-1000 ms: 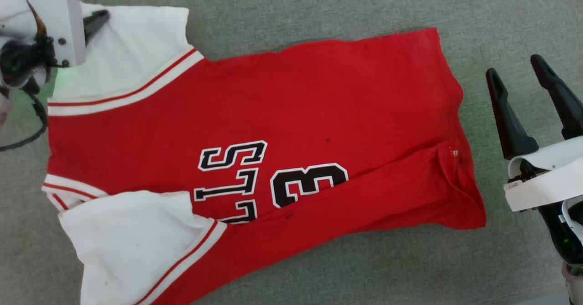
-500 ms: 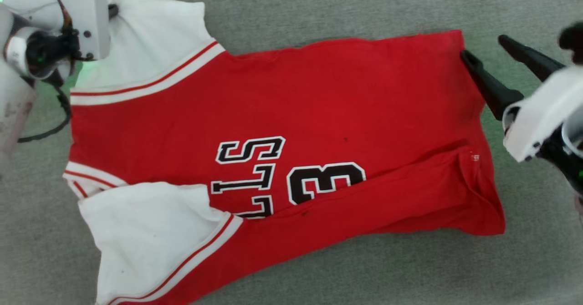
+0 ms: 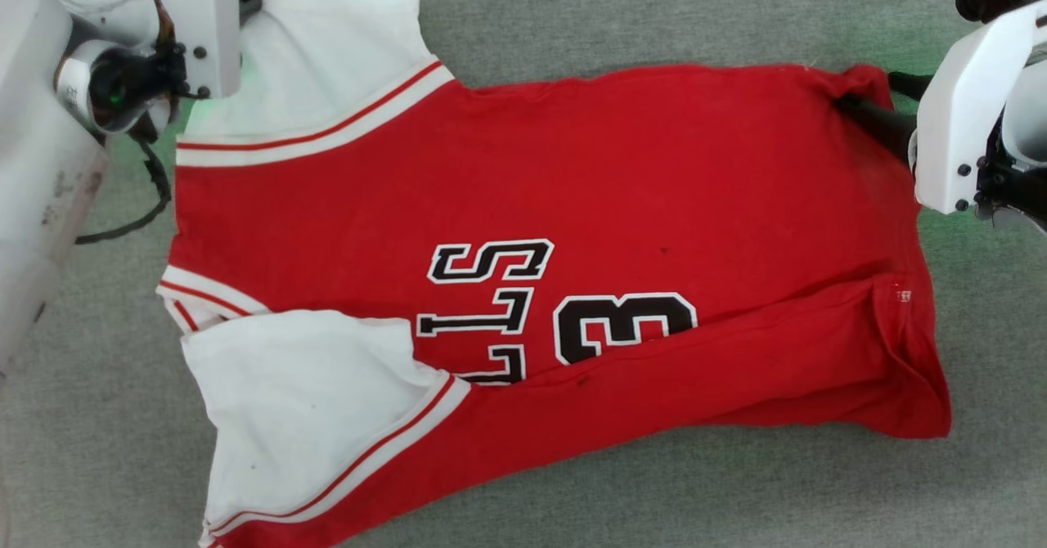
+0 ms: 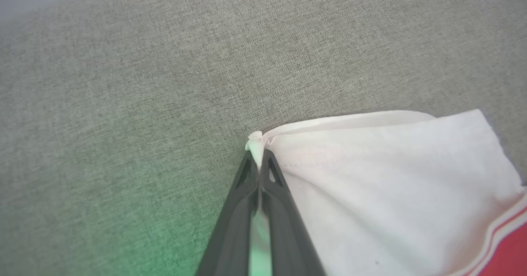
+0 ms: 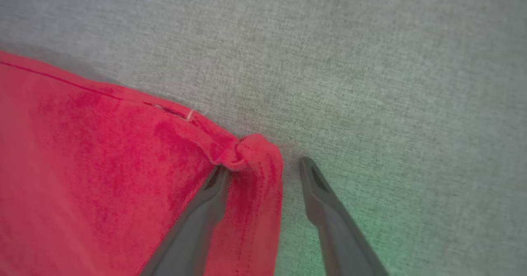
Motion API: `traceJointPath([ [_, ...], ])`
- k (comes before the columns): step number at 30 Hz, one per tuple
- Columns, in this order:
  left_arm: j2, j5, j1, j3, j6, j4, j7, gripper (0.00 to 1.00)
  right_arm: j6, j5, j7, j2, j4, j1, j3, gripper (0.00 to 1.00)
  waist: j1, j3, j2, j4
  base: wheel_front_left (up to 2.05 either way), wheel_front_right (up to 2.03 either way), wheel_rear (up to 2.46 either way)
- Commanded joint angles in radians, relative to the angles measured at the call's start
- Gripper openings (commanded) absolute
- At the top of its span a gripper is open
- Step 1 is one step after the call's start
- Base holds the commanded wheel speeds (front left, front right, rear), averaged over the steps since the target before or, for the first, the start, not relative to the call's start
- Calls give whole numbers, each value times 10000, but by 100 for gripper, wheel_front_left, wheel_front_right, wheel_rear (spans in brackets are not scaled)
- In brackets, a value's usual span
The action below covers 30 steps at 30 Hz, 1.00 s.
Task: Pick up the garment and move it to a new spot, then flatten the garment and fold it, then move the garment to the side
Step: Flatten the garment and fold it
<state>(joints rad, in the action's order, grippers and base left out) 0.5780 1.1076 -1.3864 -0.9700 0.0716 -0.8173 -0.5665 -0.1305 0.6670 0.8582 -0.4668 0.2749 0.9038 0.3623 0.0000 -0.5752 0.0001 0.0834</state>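
The garment is seen lying on the grey surface with its near side folded over its front, its white sleeve corner pinched tight by the left gripper and its red hem corner straddled by the right gripper, jaws parted, presumably so 2 corners can be lifted for folding.

Left gripper at 10 o'clock in head view, fingers pressed together on a pinch of the garment. Right gripper at 2 o'clock, jaws apart, pointing toward 9 o'clock.
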Motion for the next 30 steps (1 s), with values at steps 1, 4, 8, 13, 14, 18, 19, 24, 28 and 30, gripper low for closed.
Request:
traceJointPath([
  [1,51,-49,376,-179,21,-234,-92,0,-2,71,166,127,289,-229,318,0,0,9,-1,-45,0,0,0],
  [4,-60,56,365,-53,47,-332,146,0,2,270,156,3,525,-17,440,0,0,78,-1,-136,0,0,0],
  [8,-192,204,295,128,166,-360,477,0,2,402,-279,-157,592,145,565,0,0,293,-1,-285,0,0,0],
  [13,-224,438,212,308,334,-273,680,0,2,533,-986,-547,426,-28,642,0,0,779,-1,-564,0,0,0],
  [14,-203,521,247,334,335,-263,591,0,2,580,-1133,-625,387,-82,663,0,0,905,-1,-624,0,0,0],
  [18,-138,727,416,393,358,-15,373,0,2,765,-1632,-1014,162,-500,768,0,0,1427,-1,-874,0,0,0],
  [19,-104,771,479,391,361,131,309,0,2,832,-1725,-1108,88,-615,773,0,0,1560,-1,-938,0,0,0],
  [24,277,848,929,331,104,1172,100,0,2,1064,-1948,-1487,-181,-1223,738,0,0,2185,-1,-1200,0,0,0],
  [28,791,976,1549,309,-389,2548,-93,0,2,1160,-1993,-1774,-492,-1818,657,0,0,2635,-1,-1393,0,0,0],
  [30,1155,1107,1999,311,-766,3387,-203,0,2,1228,-1997,-1871,-665,-2162,575,0,0,2838,-1,-1463,0,0,0],
])
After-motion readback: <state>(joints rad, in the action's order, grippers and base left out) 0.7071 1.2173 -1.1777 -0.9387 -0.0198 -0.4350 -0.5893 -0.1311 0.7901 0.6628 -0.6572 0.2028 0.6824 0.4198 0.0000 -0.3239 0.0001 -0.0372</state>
